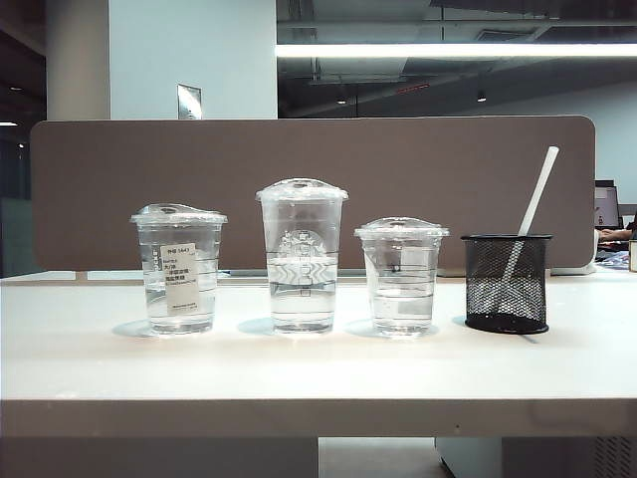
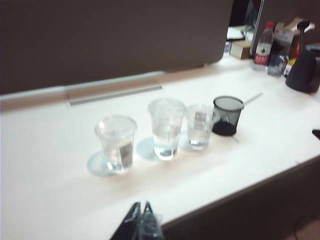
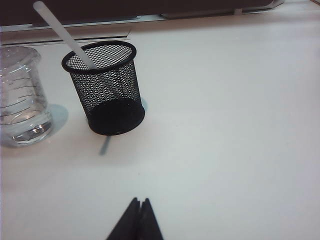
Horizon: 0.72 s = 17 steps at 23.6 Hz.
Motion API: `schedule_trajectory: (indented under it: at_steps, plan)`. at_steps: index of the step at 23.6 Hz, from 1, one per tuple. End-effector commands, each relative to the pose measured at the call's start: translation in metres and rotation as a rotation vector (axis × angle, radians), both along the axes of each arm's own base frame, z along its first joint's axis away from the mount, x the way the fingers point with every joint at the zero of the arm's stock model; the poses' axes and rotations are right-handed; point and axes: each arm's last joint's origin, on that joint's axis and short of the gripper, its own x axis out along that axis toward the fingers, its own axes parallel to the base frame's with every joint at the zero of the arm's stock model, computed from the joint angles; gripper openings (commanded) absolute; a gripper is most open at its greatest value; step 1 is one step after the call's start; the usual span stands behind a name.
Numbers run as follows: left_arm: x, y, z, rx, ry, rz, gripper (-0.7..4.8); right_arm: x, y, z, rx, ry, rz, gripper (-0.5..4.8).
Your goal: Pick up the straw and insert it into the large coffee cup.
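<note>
Three lidded clear cups stood in a row on the white table, all part-filled with clear liquid. Middle one was the large coffee cup: tallest, domed lid, faint round logo on its side, liquid roughly to mid-height. Left of it in the exterior view sat the shorter cup with a white paper label; to the right, the shortest cup with a small sticker. Cups stood apart, none touching.

Black mesh holder stood at the right end of the row, just beside the shortest cup. The straw was inside it, leaning, top end sticking well above the rim. Nothing else visible in the holder.

Left gripper hung over the table's near edge, well apart from the cups, fingertips pressed together, holding nothing. Right gripper hung over bare table near the holder, jaws closed too, empty.
</note>
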Motion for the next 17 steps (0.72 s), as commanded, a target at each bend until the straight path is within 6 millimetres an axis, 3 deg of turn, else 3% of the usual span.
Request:
schedule_trajectory:
  at_steps: [1, 17]
  plan:
    - [-0.0006, -0.0001, -0.0022, 0.001, 0.029, 0.000, -0.04, 0.0005, -0.0001, -0.0013, -0.003, -0.006, -0.003, -0.05]
    - [-0.0012, -0.0009, -0.0037, -0.028, 0.060, -0.025, -0.04, 0.0004, 0.0004, -0.0013, 0.000, -0.005, 0.013, -0.05]
